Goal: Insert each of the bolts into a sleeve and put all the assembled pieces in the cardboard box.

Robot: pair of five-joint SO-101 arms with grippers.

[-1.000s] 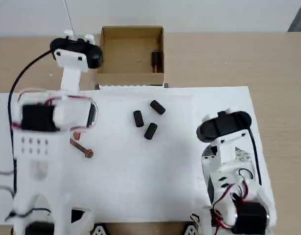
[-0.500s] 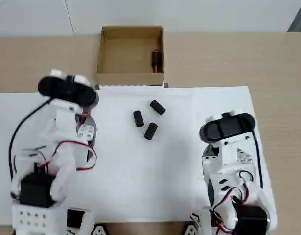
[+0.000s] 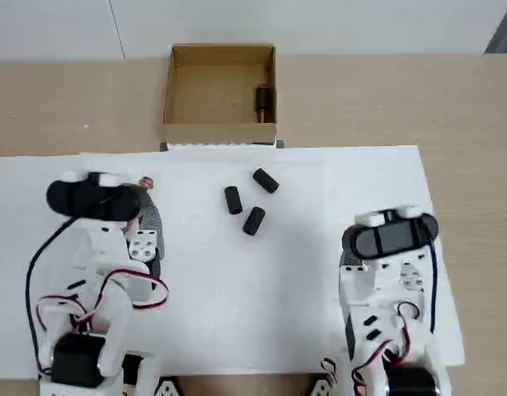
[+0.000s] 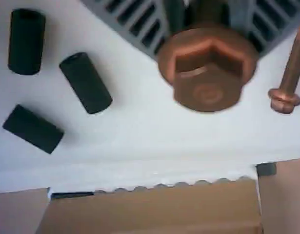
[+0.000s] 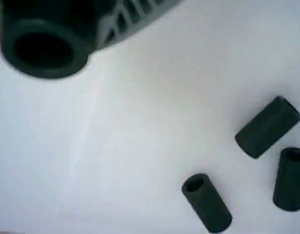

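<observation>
Gripping the held bolt [image 4: 207, 68] by its shank, the left gripper [image 3: 146, 194] has its fingers closed on it, and the wide hexagonal head faces straight out toward the wrist camera. From above, that arm sits at the lower left of the frame, and the copper head peeks out at its tip, over the left part of the white sheet [image 3: 278, 297]. Just beside the grey ribbed jaws, a second bolt [image 4: 291, 73] lies flat on the sheet, apart from the one in the grip. Over at the lower right, the right gripper [image 5: 76, 22] is closed around the held sleeve [image 5: 42, 46], a black tube with its open bore turned toward the camera. Between the two arms, in the upper middle of the sheet, three black tubes lie loose and close together without touching: the top sleeve [image 3: 265, 181], the left sleeve [image 3: 232, 200] and the bottom sleeve [image 3: 254, 220]. At the top centre of the frame the cardboard box [image 3: 222, 48] stands on the wooden table [image 3: 467, 99], against the sheet's far edge, and one assembled piece [image 3: 264, 101] rests inside along its right wall.
</observation>
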